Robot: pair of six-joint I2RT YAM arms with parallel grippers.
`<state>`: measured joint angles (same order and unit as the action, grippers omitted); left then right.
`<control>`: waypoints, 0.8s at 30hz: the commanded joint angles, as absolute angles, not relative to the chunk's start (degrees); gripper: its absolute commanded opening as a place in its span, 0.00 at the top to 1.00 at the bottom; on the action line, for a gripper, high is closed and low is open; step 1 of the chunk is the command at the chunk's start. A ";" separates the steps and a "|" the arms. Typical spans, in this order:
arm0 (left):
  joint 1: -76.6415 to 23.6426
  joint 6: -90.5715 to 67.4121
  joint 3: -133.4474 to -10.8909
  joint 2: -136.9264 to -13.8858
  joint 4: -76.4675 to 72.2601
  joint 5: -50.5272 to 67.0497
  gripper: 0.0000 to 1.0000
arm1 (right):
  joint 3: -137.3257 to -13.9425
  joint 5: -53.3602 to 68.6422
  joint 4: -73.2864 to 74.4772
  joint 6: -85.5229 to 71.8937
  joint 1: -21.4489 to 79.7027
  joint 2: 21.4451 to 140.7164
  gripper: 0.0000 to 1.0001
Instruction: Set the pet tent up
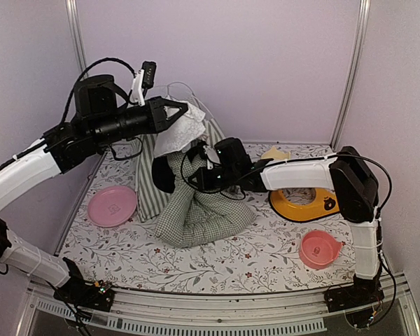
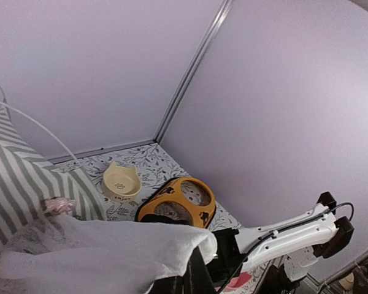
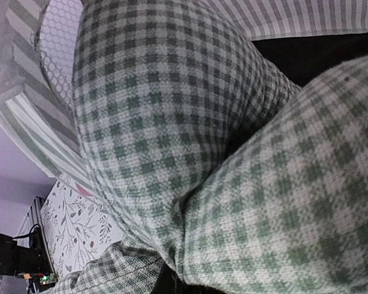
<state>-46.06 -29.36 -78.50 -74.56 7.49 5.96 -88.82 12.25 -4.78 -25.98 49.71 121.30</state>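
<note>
A white cloth printed with thin leafy sprigs covers the desk (image 1: 217,262). Near its near right corner sits a small, glossy pink bowl (image 1: 319,248) with a lip on one side. Close to the left edge lies a flat, round pink plate (image 1: 112,206).

In the middle of the desk the gingham cushion (image 1: 196,210) rises in a soft, padded fold, green and white checks in a coarse weave. The right arm reaches low across from the right edge, forearm almost level. The right hand (image 1: 193,168) is closed on a pinch of the cushion's upper part. In the wrist view the checked cloth (image 3: 172,122) fills nearly everything and gathers into creases at the bottom.

Behind that forearm lies a yellow-orange ring-shaped dish (image 1: 304,203) with dark markings. A cream bowl (image 2: 121,182) with two ear-like points stands near the far edge.

The pet tent (image 1: 148,189) stands toward the far left corner, directly behind the cushion. Its grey-green and white striped fabric is slack, and thin white poles (image 2: 37,125) curve above it. The left arm is raised high over the left edge, its wrist pointing right. The left hand (image 1: 178,112) is clamped on the tent's lace curtain (image 1: 178,129), a sheer white fabric that hangs crumpled from the fingers.
</note>
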 commanded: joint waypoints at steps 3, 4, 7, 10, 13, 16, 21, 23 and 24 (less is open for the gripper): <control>-39.94 -24.30 -77.53 -71.57 18.45 -12.73 1.00 | -95.45 6.76 0.86 -28.86 49.47 126.24 1.00; -38.74 -23.33 -76.58 -71.21 18.92 -14.00 1.00 | -95.65 6.74 1.33 -28.90 49.46 126.51 1.00; -35.96 -20.47 -73.92 -70.32 19.67 -19.33 1.00 | -95.67 6.64 2.29 -29.13 49.52 126.91 1.00; -32.30 -18.97 -71.63 -69.97 19.14 -20.90 1.00 | -95.58 6.41 2.96 -29.18 49.49 126.85 1.00; -29.83 -17.70 -70.24 -70.32 18.28 -19.63 1.00 | -95.70 6.02 3.35 -29.07 49.48 126.78 1.00; -28.83 -16.19 -68.15 -70.70 16.37 -16.60 1.00 | -95.71 6.05 3.43 -29.01 49.47 126.87 1.00; -26.89 -16.63 -65.31 -72.38 13.45 -11.66 1.00 | -95.93 6.18 3.48 -29.07 49.48 127.11 1.00; -25.81 -17.27 -64.10 -72.67 11.79 -9.50 0.99 | -96.10 6.13 3.59 -28.84 49.51 127.20 1.00; -25.50 -17.43 -63.36 -72.61 10.37 -8.48 0.95 | -96.21 6.13 3.72 -28.83 49.47 127.20 1.00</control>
<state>-27.66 -17.56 -65.52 -71.90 15.27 -13.26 -94.63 7.62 1.76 -28.75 49.76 125.16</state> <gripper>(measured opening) 0.013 0.032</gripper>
